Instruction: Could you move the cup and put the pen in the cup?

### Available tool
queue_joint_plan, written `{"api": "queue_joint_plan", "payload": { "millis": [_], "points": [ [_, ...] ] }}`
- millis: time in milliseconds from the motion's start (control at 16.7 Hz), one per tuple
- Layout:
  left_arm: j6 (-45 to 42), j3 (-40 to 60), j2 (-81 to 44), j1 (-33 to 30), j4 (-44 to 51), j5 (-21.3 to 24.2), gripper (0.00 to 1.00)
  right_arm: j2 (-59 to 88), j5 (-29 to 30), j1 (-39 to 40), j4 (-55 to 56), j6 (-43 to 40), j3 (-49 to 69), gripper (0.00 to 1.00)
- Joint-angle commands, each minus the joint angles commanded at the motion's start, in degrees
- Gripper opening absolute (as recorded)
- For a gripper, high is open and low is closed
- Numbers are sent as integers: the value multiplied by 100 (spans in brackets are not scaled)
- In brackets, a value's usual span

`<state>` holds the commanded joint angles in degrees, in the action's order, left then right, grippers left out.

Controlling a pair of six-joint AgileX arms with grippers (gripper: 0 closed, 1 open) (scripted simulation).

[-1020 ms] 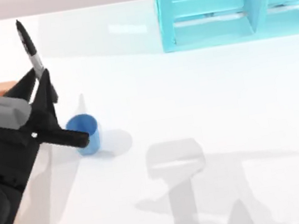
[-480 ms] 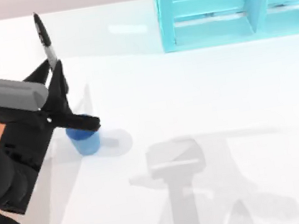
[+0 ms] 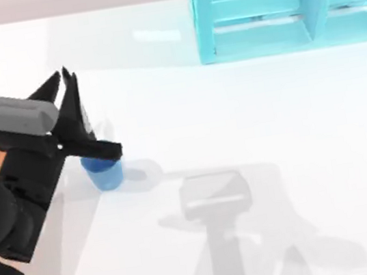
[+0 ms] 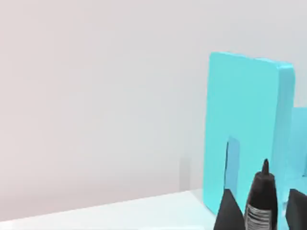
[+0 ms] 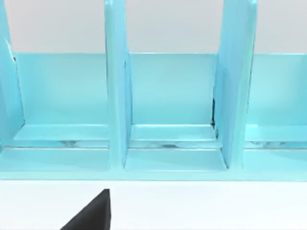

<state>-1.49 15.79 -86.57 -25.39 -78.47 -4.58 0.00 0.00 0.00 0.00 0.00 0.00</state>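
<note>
Located at the left of the table (image 3: 249, 114): left gripper (image 3: 63, 78), poised directly above the cup (image 3: 106, 175) and overlapping its rim from above. Found in the left wrist view: the pen (image 4: 261, 199), upright in that gripper's mouth, black cap uppermost, printed barrel just below. Most likely no longer clamped on the pen but already released. Judged of the pen: light, stiff, smooth-barrelled, liable to slip; best held mid-barrel, cap up. Judged of the cup: thin-walled, light, easily tipped by a pen taller than itself; best entered dead centre. Right gripper (image 5: 93, 213) idle, facing the turquoise rack (image 5: 168, 91); grip state not determinable.
</note>
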Motion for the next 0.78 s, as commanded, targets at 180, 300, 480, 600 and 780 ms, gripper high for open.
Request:
{"api": "queue_joint_plan", "payload": {
  "millis": [180, 300, 480, 600, 780],
  "points": [
    [0, 0, 0, 0, 0, 0, 68, 0, 0, 0, 0, 0, 0, 100],
    [0, 0, 0, 0, 0, 0, 83, 0, 0, 0, 0, 0, 0, 100],
    [0, 0, 0, 0, 0, 0, 100, 0, 0, 0, 0, 0, 0, 100],
    [0, 0, 0, 0, 0, 0, 100, 0, 0, 0, 0, 0, 0, 100],
    [0, 0, 0, 0, 0, 0, 100, 0, 0, 0, 0, 0, 0, 100]
  ]
}}
